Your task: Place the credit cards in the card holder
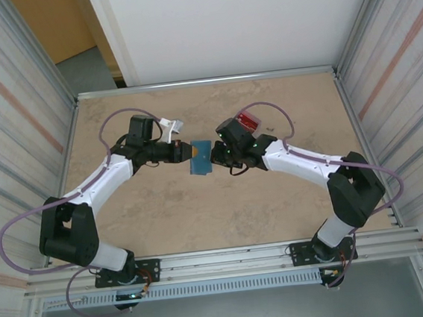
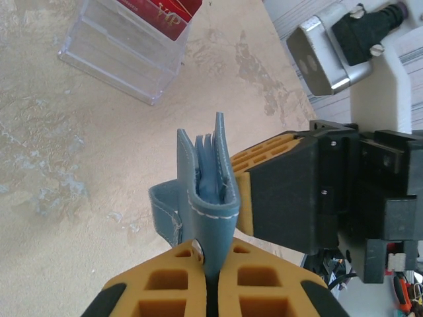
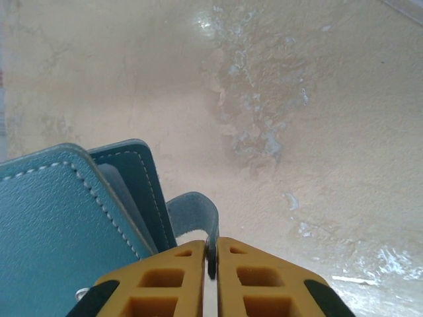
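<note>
— Why are both arms on the holder (image 1: pixel 200 159) and neither on the cards (image 2: pixel 165 10)?

— It looks like an opening step. The left fingers (image 2: pixel 185 264) are clamped on the holder's lower edge, next to its snap stud, so it stands edge-up with the leaves fanning apart at the top. The right fingers (image 3: pixel 198 277) are loosening around the end of the tab (image 3: pixel 195 212), which arcs out of the cover into their gap.

— So one anchors and the other pulls?

— That's my reading. With one edge pinned, a pull on the tab can swing the cover away and bare the slots. A floppy fold like this would likely slide about if tugged by one arm alone.

— Where is it relative to the case (image 2: pixel 122 56)?

— Near-left of the case and well apart from it, seemingly held clear of the tabletop (image 1: pixel 202 219). The left fingers grip the side away from the case, and the right fingers come in from the case's side.

— And the cards?

— Standing inside the case, red tops showing. I can see none in the holder.

— What worries you?

— The tab is thin and soft, so it could slip out of the right fingers. The leaves could also spring shut once an arm leaves for the case.
</note>
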You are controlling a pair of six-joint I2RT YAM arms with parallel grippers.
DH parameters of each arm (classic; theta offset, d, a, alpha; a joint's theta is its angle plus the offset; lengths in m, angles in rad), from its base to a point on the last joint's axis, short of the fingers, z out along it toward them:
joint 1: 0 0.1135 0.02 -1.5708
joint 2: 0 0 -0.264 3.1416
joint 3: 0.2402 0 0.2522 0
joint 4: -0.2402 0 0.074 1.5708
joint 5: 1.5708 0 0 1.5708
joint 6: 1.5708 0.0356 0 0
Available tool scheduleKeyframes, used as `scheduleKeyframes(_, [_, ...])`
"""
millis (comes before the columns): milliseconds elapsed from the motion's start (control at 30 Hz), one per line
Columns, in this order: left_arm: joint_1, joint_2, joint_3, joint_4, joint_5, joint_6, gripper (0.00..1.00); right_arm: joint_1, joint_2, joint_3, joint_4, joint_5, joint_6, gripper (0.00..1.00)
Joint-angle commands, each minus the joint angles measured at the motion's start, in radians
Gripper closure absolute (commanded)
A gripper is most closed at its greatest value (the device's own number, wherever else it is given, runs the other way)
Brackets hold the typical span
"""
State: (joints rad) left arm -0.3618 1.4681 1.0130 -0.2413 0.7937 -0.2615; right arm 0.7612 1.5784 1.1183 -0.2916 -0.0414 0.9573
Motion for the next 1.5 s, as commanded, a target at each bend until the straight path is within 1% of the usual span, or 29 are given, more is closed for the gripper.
scheduleKeyframes(0, [-0.006,-0.017,0.002,0.023,0.035,0.024,1.0,-0.002,-0.079,-0.041,-0.04,0.048,-0.023,0.83])
scheduleKeyframes(133, [-0.006,-0.018,0.009,0.015,0.037,0.024,1.0,-0.01,-0.127,-0.064,-0.073,0.055,-0.03,0.76])
scheduleKeyframes(233, [-0.007,-0.018,-0.001,0.03,0.056,0.027,1.0,-0.011,-0.163,-0.082,-0.069,0.051,-0.041,0.68])
scheduleKeyframes(267, [-0.006,-0.018,-0.007,0.039,0.063,0.027,1.0,-0.01,-0.169,-0.086,-0.065,0.05,-0.045,0.66])
scheduleKeyframes(367, [-0.007,-0.021,-0.01,0.043,0.093,0.026,1.0,-0.011,-0.18,-0.089,-0.06,0.031,-0.044,0.63])
scheduleKeyframes(467, [-0.006,-0.02,-0.015,0.05,0.11,0.027,1.0,-0.009,-0.176,-0.09,-0.026,-0.014,-0.047,0.59])
scheduleKeyframes(533, [-0.006,-0.018,-0.019,0.063,0.122,0.025,1.0,-0.008,-0.165,-0.092,-0.006,-0.027,-0.051,0.58])
scheduleKeyframes(600, [-0.006,-0.017,-0.013,0.063,0.139,0.019,1.0,-0.01,-0.149,-0.089,0.003,-0.045,-0.05,0.58])
scheduleKeyframes(667, [-0.006,-0.013,-0.013,0.068,0.164,0.007,1.0,-0.012,-0.132,-0.087,0.008,-0.058,-0.056,0.61])
scheduleKeyframes(733, [-0.009,-0.011,-0.025,0.095,0.179,0.001,1.0,-0.019,-0.123,-0.093,0.006,-0.052,-0.061,0.72])
scheduleKeyframes(800, [-0.009,-0.009,-0.031,0.102,0.177,0.006,1.0,-0.031,-0.122,-0.111,0.007,-0.051,-0.048,0.79])
scheduleKeyframes(900, [-0.009,-0.008,-0.026,0.087,0.175,0.007,1.0,-0.039,-0.137,-0.141,0.013,-0.058,-0.043,0.83])
scheduleKeyframes(1033, [-0.017,0.003,-0.048,0.116,0.167,-0.002,1.0,-0.051,-0.167,-0.193,0.015,-0.048,-0.046,0.9])
scheduleKeyframes(1133, [-0.049,0.013,-0.07,0.115,0.113,-0.021,1.0,-0.053,-0.189,-0.22,0.011,-0.057,-0.028,0.9])
scheduleKeyframes(1233, [-0.091,0.04,-0.107,0.169,0.104,-0.075,1.0,-0.047,-0.202,-0.237,-0.005,-0.064,-0.034,0.89])
scheduleKeyframes(1300, [-0.1,0.067,-0.141,0.238,0.1,-0.127,1.0,-0.046,-0.211,-0.249,-0.037,-0.046,-0.037,0.85])
scheduleKeyframes(1400, [-0.103,0.101,-0.149,0.244,0.069,-0.147,1.0,-0.047,-0.243,-0.268,-0.097,-0.017,-0.029,0.8])
scheduleKeyframes(1467, [-0.117,0.122,-0.156,0.265,0.064,-0.154,1.0,-0.049,-0.283,-0.3,-0.116,0.004,-0.028,0.79])
